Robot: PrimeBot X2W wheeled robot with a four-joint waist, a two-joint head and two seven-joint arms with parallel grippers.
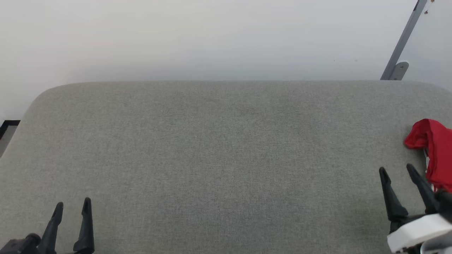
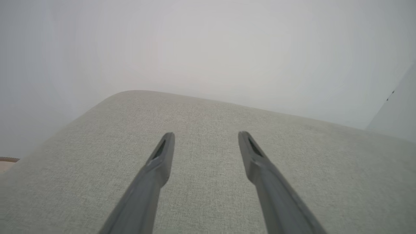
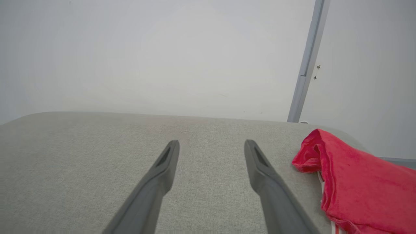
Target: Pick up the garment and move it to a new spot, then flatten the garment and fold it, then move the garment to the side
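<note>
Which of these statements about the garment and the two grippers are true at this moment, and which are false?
1. The garment lies at the right edge of the grey surface. True.
2. The right gripper is shut on the garment. False: it is open, with nothing between its fingers.
3. The left gripper is open over bare surface. True.
4. The garment is spread flat in the middle. False: it is folded at the right edge.
</note>
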